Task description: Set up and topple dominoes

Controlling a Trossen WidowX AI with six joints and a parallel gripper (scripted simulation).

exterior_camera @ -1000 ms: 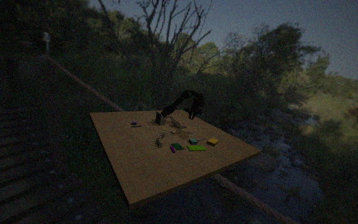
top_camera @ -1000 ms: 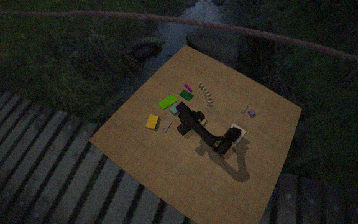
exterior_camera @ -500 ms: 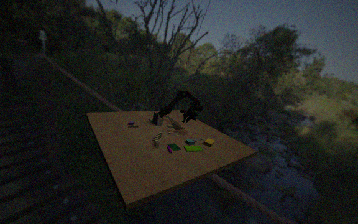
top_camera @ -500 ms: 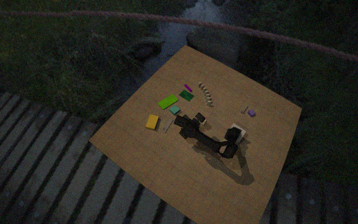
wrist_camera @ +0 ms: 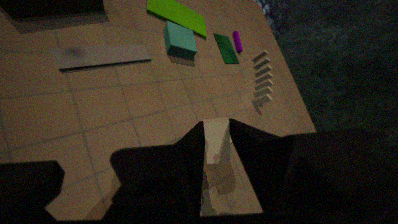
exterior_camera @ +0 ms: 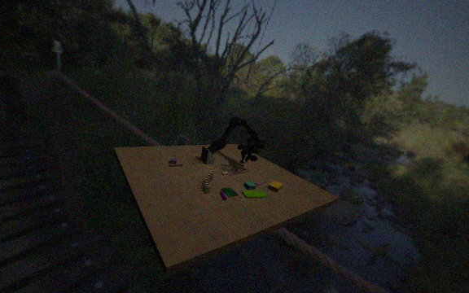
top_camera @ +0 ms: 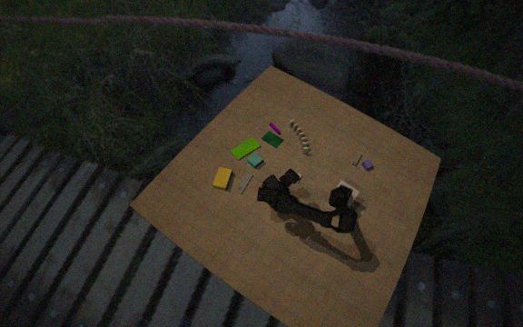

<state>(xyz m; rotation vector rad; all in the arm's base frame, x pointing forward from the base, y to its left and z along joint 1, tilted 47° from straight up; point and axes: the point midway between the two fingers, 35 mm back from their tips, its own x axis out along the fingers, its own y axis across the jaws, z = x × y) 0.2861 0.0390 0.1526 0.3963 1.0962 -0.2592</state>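
A slightly curved row of several pale standing dominoes stands beyond the gripper, at the right in the wrist view. My gripper is shut on a pale domino, held above the table and away from the row. In the exterior view the gripper hangs low over the table, right of the row. Another pale domino lies on the table between arm and row; I cannot make it out in the wrist view. The fingertips are hard to see in the top view.
Near the row are a magenta bar, dark green plate, lime plate and teal block. A yellow block and grey strip lie farther off. A purple block and thin piece lie across the table.
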